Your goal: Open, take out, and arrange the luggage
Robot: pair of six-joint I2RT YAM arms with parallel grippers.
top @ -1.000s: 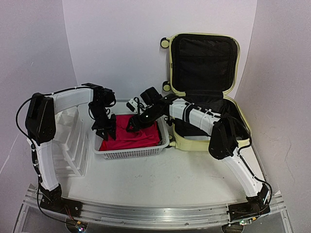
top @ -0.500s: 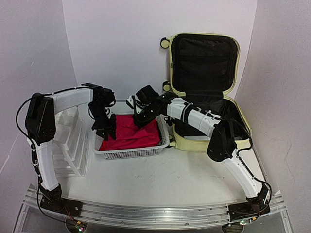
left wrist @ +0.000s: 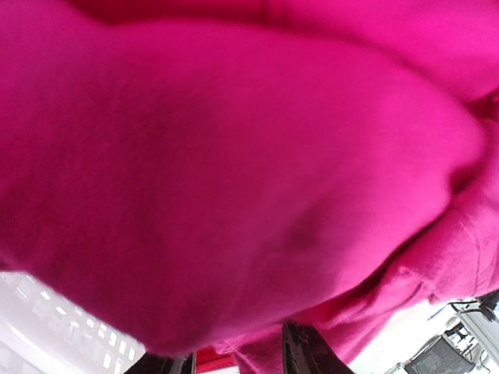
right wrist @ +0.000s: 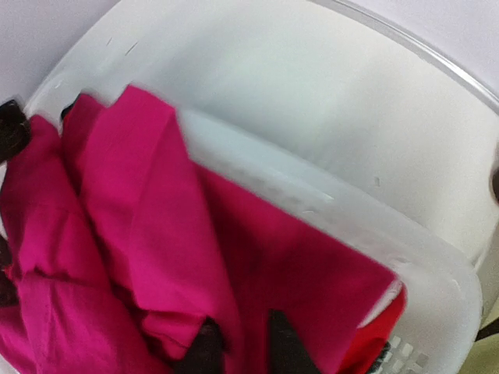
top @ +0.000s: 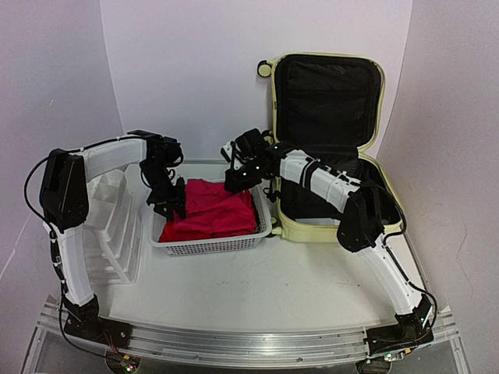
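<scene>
The luggage [top: 309,231] sits at the far right of the desk [top: 273,288]. It is open, with the lid standing upright against the back wall [top: 195,78], so its black lining faces the arms and is easy to reach. Just left of it is a white mesh basket [top: 210,246] holding a red cloth [top: 218,212], probably unpacked from the case and being laid flat.

The left end effector [top: 170,206] presses into the cloth at the basket's left side. Its wrist view is filled with cloth, which bunches between the part-closed fingers [left wrist: 304,354], but they stand apart, with no fold gripped. The right end effector [top: 236,181] hovers over the basket's far right corner. Its fingers [right wrist: 282,343] stand narrowly apart above the cloth, and I cannot tell whether they pinch any of it.

A white organiser [top: 109,226] stands at the left under the left arm. The desk is plain white with a metal rail [top: 249,343] along the near edge. Pale, bare walls close in on three sides.
</scene>
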